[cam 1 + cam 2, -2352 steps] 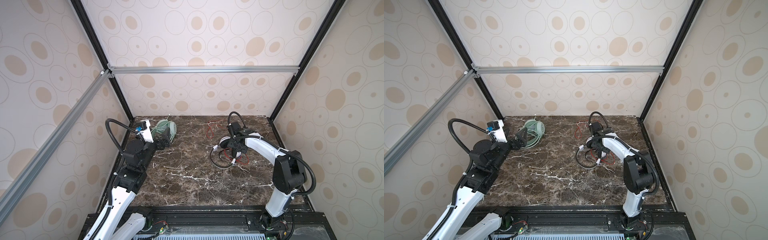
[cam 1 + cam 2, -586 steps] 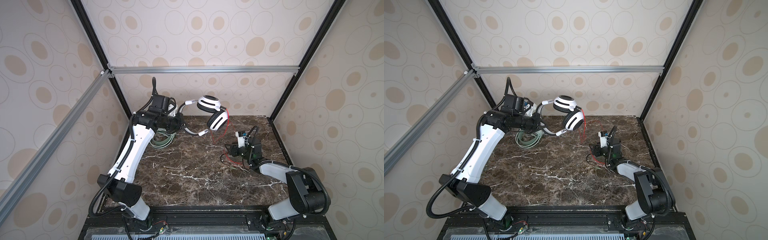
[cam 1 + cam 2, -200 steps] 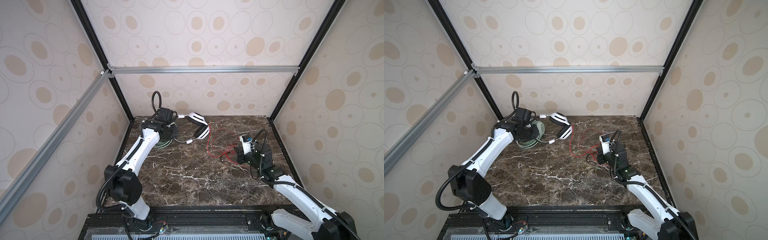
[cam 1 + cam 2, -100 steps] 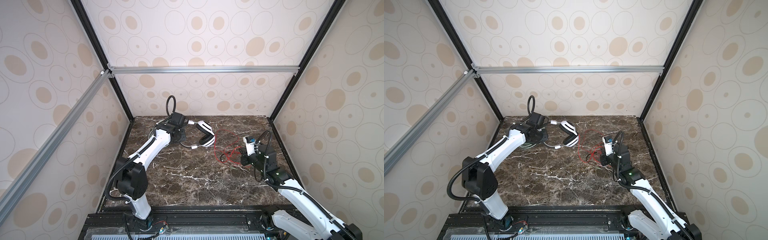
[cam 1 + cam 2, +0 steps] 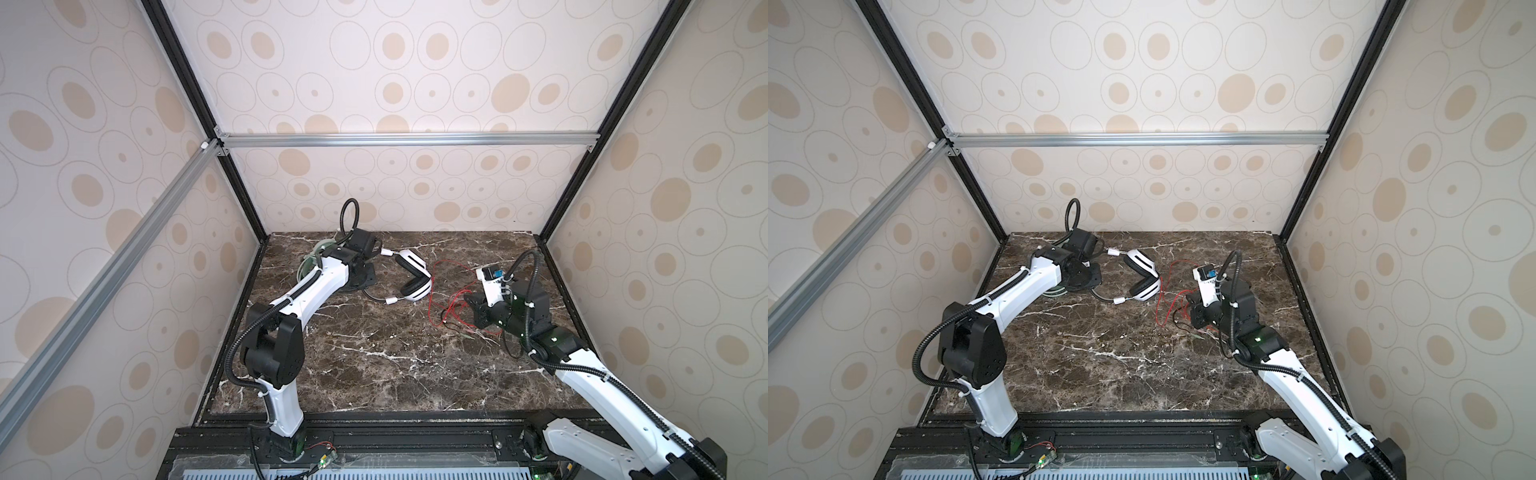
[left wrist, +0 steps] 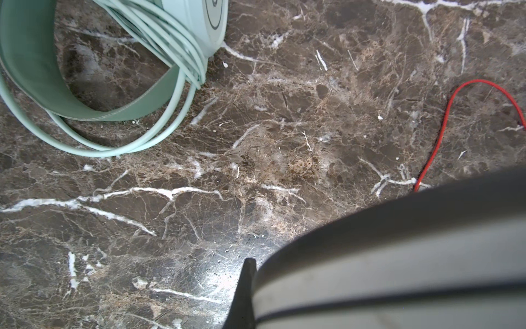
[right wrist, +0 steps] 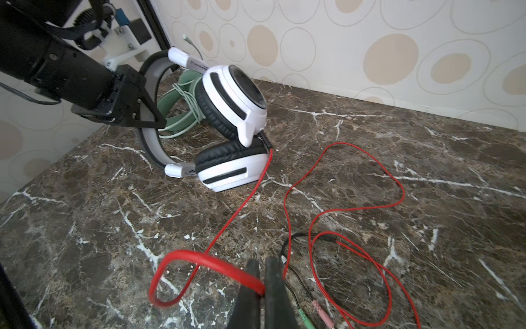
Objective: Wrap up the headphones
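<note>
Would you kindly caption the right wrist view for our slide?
Right gripper pinches the red cable of white-and-black headphones held by left gripper.

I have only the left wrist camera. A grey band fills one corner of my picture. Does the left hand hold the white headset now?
Observer: Yes. The left hand is shut on the headband of the white headset.
Operator: Where does its cable lead?
Observer: The red cable leads to the right hand, which is shut on it.
Operator: Are the plugs held too?
Observer: No. The plugs lie free on the table beside the right hand.
</note>
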{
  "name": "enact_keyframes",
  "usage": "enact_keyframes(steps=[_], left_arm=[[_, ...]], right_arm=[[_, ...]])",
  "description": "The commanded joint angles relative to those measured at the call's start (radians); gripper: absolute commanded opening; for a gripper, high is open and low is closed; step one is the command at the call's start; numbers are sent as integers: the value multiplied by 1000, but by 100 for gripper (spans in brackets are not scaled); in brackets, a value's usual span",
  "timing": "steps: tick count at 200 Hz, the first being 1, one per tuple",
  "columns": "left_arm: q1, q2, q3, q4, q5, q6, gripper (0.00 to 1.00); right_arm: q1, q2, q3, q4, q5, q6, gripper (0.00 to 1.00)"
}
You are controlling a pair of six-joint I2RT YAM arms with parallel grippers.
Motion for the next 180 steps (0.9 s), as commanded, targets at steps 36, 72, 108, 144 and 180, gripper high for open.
enact_keyframes(steps=[36, 72, 108, 144, 180], left_arm=[[-4, -43, 38, 28, 45, -7, 0], [-5, -51, 31, 31, 61, -5, 0], [-5, -59, 26, 31, 81, -5, 0], [-7, -64, 24, 33, 91, -2, 0], [-11, -74, 18, 36, 94, -2, 0]], right_arm=[[90, 100, 222, -64, 34, -66, 0], [118, 170, 351, -81, 36, -78, 0], [132, 252, 478, -109, 41, -94, 0], [135, 337, 605, -145, 63, -110, 0], [135, 432, 743, -230, 129, -133, 0]])
